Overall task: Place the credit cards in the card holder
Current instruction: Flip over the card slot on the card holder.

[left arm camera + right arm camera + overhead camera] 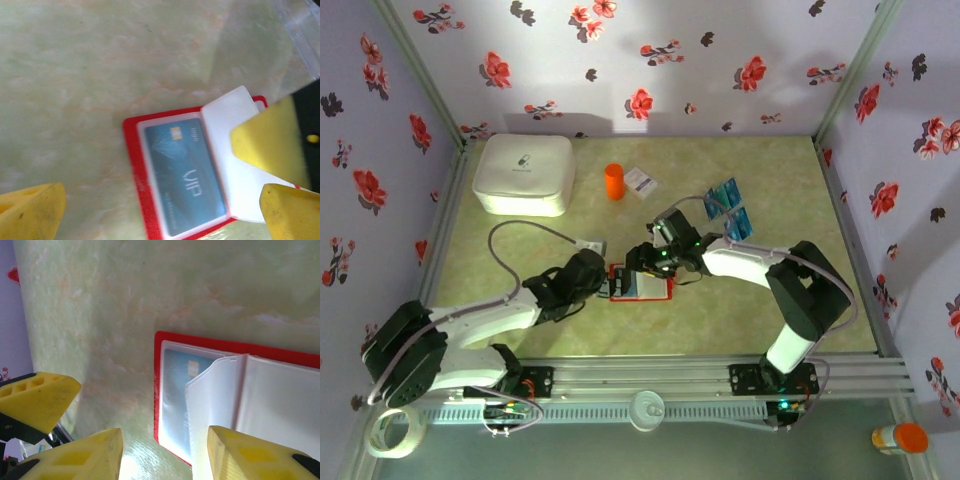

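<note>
Top external: cylinder (613, 181) beyond card holder (652, 286)

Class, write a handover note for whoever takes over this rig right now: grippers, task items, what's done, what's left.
Left gripper: open, over the card holder, holding nothing.
Right gripper: open, at the holder's raised clear sleeve page.
Holder: lies open between both grippers.
Done: one blue card sits in a pocket.
Left: the other credit cards lie at the right rear; pocket them.
</note>
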Robot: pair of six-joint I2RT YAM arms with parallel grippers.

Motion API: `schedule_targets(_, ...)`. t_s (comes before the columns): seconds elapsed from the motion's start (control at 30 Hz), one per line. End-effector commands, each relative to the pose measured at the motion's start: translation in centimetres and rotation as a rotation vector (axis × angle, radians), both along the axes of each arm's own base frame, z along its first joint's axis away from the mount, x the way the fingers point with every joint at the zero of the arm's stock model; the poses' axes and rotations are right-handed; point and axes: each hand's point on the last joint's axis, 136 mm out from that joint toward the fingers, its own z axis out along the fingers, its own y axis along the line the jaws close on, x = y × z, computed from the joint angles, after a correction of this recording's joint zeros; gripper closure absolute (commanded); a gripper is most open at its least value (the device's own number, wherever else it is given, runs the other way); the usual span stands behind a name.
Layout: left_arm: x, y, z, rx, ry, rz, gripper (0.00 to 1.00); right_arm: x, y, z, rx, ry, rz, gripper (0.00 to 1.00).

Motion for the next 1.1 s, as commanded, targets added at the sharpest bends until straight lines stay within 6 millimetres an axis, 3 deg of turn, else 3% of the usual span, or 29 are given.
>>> schedule_targets(0.0,0.6,2.5,0.3,0.016,-0.027,0.084,0.00,0.0,1.1,0.8,-0.004,-0.012,-0.003,0.50)
schedule_targets(0.2,0.5,4.3,0.6,0.008,-0.033,0.120,0.00,0.6,3.0,-0.5,-0.022,-0.002,0.001,0.49)
schedule_targets(0.37,0.3,5.0,0.4,0.012,-0.030,0.130,0.00,1.1,4.0,-2.4,-0.035,0.015,0.000,0.49)
schedule_targets(0.53,0.2,5.3,0.0,0.018,-0.021,0.137,0.00,1.1,4.6,-3.0,-0.017,0.033,0.011,0.50)
schedule_targets(0.93,0.3,5.0,-1.2,0.031,0.005,0.125,0.00,1.1,3.6,-1.6,-0.026,0.002,0.021,0.52)
schedule_targets(1.07,0.5,4.7,-1.4,0.035,0.011,0.116,0.00,1.2,2.5,-1.6,-0.043,-0.007,0.007,0.59)
